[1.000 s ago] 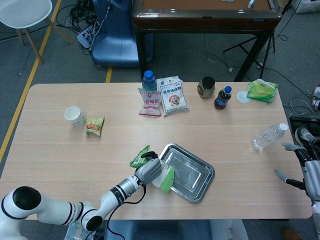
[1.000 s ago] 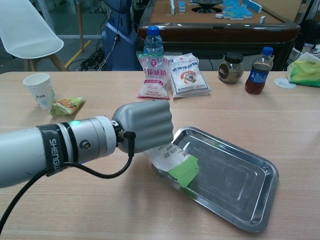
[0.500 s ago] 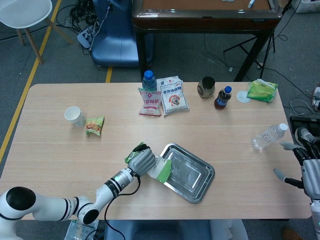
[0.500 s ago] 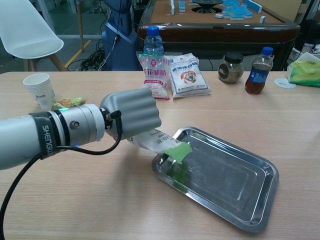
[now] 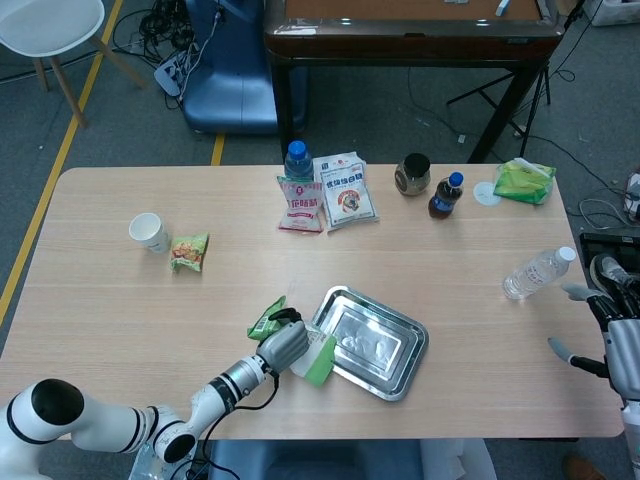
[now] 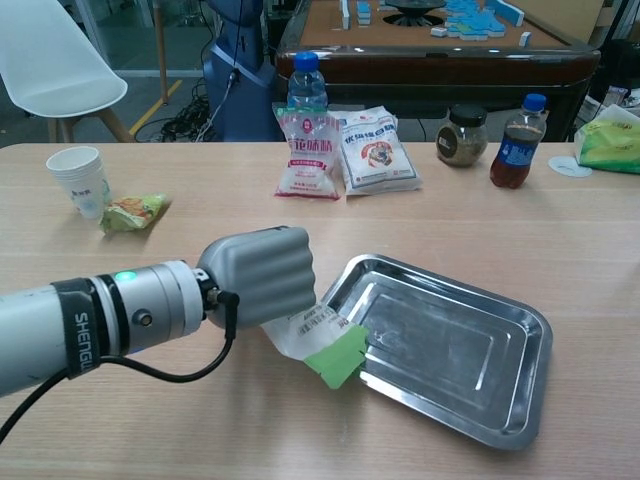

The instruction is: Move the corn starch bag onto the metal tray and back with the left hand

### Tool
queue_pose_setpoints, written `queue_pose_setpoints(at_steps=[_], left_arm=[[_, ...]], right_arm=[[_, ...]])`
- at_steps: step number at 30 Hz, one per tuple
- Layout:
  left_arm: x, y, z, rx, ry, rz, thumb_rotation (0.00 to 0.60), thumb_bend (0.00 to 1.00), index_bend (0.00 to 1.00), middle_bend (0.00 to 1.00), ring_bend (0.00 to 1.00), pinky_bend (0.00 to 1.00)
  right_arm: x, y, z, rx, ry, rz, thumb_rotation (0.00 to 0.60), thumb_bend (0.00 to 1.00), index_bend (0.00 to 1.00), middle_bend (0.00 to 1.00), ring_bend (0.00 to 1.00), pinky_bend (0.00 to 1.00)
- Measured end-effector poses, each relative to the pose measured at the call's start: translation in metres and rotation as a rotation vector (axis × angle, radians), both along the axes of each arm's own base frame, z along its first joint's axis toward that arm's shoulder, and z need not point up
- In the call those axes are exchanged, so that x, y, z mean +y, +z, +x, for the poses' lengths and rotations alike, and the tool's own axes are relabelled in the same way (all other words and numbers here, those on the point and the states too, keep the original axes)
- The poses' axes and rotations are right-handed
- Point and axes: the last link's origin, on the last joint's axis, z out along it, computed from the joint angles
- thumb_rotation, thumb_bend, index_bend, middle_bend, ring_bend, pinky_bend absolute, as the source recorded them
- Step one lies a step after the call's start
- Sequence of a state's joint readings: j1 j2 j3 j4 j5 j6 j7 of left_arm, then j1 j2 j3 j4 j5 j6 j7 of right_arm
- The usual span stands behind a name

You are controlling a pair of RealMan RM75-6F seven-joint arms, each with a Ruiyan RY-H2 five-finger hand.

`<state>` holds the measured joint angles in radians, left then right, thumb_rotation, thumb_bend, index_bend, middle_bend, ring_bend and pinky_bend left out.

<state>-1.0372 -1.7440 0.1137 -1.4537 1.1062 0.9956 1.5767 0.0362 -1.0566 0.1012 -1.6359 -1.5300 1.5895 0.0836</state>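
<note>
My left hand (image 5: pixel 283 343) (image 6: pixel 258 275) grips the corn starch bag (image 5: pixel 318 358) (image 6: pixel 320 340), a clear-white pouch with green ends. The bag hangs low over the table just left of the metal tray (image 5: pixel 385 345) (image 6: pixel 450 345). Its green lower corner reaches the tray's left rim. The hand's fingers are curled tight around the pouch and hide its middle. My right hand (image 5: pixel 610 340) shows only in the head view, at the table's right edge, with its fingers spread and nothing in them.
At the back stand a water bottle (image 5: pixel 297 158), a pink-white bag (image 5: pixel 301 205) and a white bag (image 5: pixel 344 190), then a jar (image 5: pixel 411 174), a cola bottle (image 5: pixel 445 195) and a green bag (image 5: pixel 524 181). A paper cup (image 5: pixel 148 232) and snack packet (image 5: pixel 189 251) sit left; a bottle (image 5: pixel 537 272) lies right.
My left hand has drawn the bag back left off the tray and lowered it. The tray has slid and turned a little on the table. The right hand stayed put.
</note>
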Motion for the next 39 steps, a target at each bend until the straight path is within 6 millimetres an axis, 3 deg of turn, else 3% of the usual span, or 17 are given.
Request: queue_pose_setpoints(at_steps=[10,23,39], left_arm=[[0.004,0.021,0.011,-0.088,0.048,0.028,0.6,0.36,0.49,0.6,0.57,0.71],[0.013,0.028,0.011,-0.212,0.191,-0.046,0.6,0.36,0.49,0.6,0.57,0.71],[0.036,0.051,-0.011,-0.638,0.581,-0.177,0.6,0.36,0.5,0.6,0.57,0.74]], right_arm=[[-0.001,-0.001,0.001,-0.001,0.004,0.003,0.6,0.11,0.28,0.36,0.14,0.16],[-0.001,0.0,0.001,0.0,-0.001,0.0,0.6,0.11,0.28,0.36,0.14,0.16],[-0.006,-0.001,0.003,0.002,0.002,0.008,0.6,0.11,0.28,0.36,0.14,0.16]])
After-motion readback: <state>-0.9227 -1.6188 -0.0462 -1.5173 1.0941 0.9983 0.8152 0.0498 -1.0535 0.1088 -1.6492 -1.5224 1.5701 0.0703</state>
